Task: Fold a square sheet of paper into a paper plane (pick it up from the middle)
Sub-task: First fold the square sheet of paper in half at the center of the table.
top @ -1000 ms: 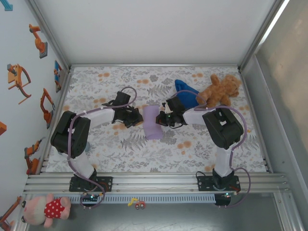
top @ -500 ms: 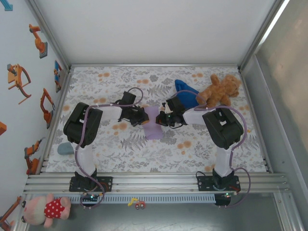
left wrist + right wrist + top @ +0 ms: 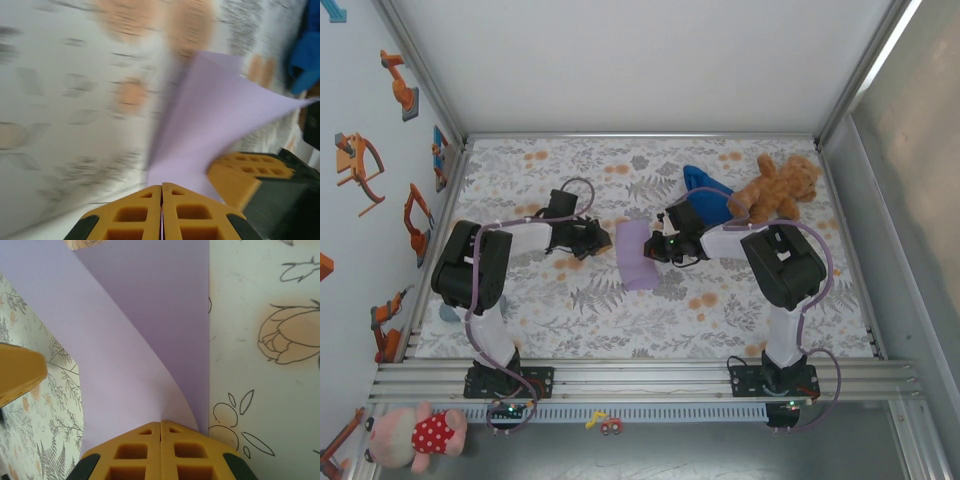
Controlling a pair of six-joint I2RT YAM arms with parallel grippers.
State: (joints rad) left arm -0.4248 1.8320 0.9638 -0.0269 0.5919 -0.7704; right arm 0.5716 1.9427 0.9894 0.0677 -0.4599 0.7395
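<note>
Well, nearest to the arms, the square sheet of paper [image 3: 638,262] lies on the floral table cover [image 3: 570,310], to the left of the brown teddy bear [image 3: 775,188] and nearer than it. It is doubled over into a narrow strip, with one flap curling up off the cover. The right gripper [image 3: 160,424], between the sheet and the bear, has its fingers closed on that lifted flap. The left gripper [image 3: 161,188] sits on the side of the sheet away from the bear, fingers pressed together with nothing clearly between them. Its tips are just beside the paper's edge, and whether they touch it I cannot tell. Further back, the deep blue cloth [image 3: 705,190] lies just beside the bear, on its left. This looks like the first lengthwise fold, not yet flattened. Next, I judge, the right arm must lay the flap edge to edge, and the closed left fingers press along the bend to set a crease
</note>
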